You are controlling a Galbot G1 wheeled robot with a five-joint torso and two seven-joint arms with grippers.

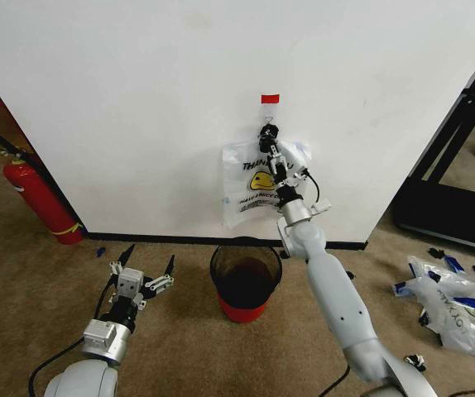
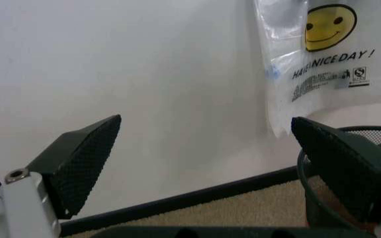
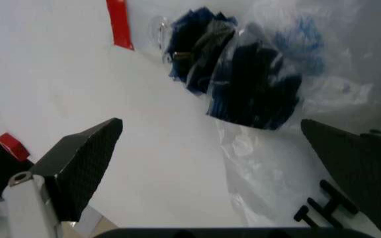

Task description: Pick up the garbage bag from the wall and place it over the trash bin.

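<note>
On the wall (image 1: 138, 99): the garbage bag (image 1: 246, 194) hangs by its bunched handles from a clear hook (image 1: 268, 131), just under a red tape strip (image 1: 270, 98).

Bag's look: thin, translucent white plastic, wrinkled and lying flat against the panel; black "THANK YOU" lettering, a yellow smiley face, "HAVE A NICE DAY!" below it, blue patches near the gathered top.

Right gripper (image 1: 277, 159): raised to the top of the bag just below the hook, its fingers (image 3: 81, 166) spread wide either side of the dark blue bunch of handles, nothing pinched between them.

Step in hand: by appearances, the reach for the bag, the grasp not yet made; the bag is on its hook.

Next move calls for: likely bringing the pads together on the gathered handles, then lifting up and off the hook rather than pulling straight out, since film this thin could tear or snag.

Trash bin (image 1: 246, 277): directly below the bag, on the carpet near the black baseboard, mouth open and unlined.

Left gripper (image 1: 142, 277): well above the carpet beside the bin, facing the wall, fingers splayed apart and holding nothing.

Surroundings: red fire extinguisher (image 1: 35, 194) against the wall's left end; more printed bags (image 1: 457, 302) on the floor at right.
</note>
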